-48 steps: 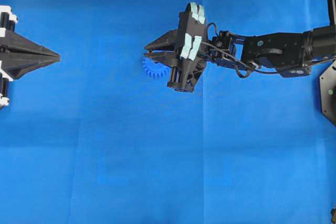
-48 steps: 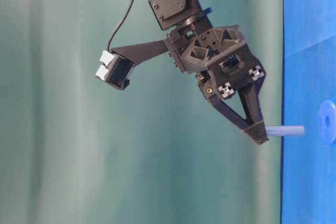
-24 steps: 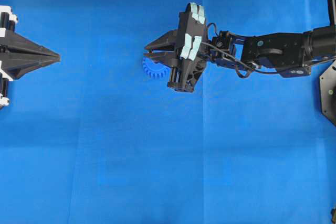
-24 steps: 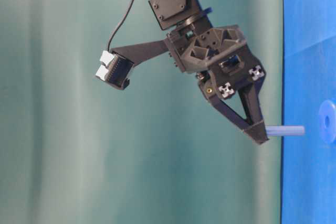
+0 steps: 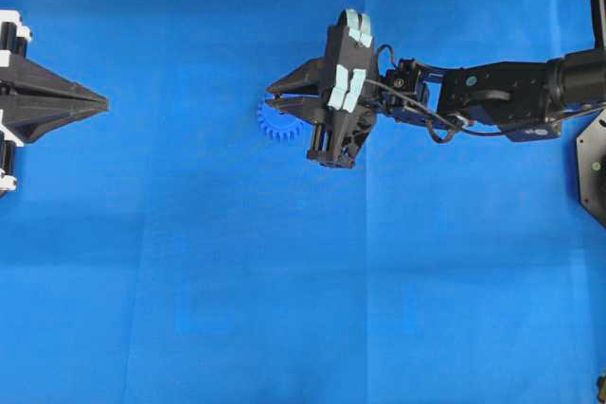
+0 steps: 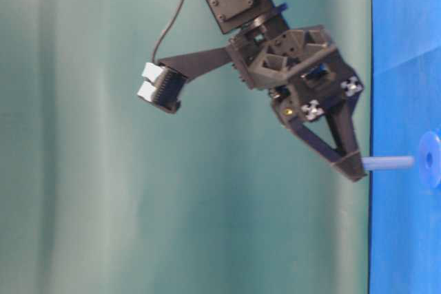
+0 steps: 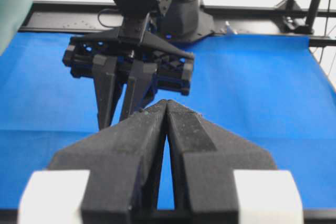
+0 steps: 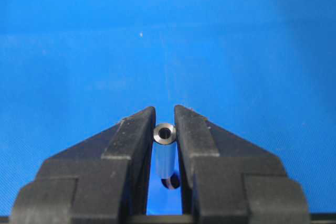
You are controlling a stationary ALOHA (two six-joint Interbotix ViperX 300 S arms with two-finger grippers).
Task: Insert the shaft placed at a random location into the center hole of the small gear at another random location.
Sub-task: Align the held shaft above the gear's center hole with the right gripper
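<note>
My right gripper point(image 5: 277, 99) hangs over the blue cloth, shut on the shaft point(image 6: 388, 162), a thin grey pin. In the right wrist view the shaft point(image 8: 165, 134) stands between the fingers point(image 8: 137, 129) with its shiny ringed end towards the camera. The small gear point(image 5: 276, 126) lies flat under the gripper, with its left and lower teeth showing. At table level the shaft's free end points at the small gear point(image 6: 432, 160) and stops just short of it. The center hole shows at table level. My left gripper point(image 5: 100, 101) rests shut and empty at the far left.
Blue cloth point(image 5: 284, 309) covers the whole table. A black mount point(image 5: 595, 163) sits at the right edge. The right gripper point(image 7: 126, 85) shows ahead in the left wrist view, beyond the shut left gripper point(image 7: 167, 103).
The right gripper has moved down towards the cloth with the shaft, bringing the shaft's end closer to the gear. The left gripper has not moved.
</note>
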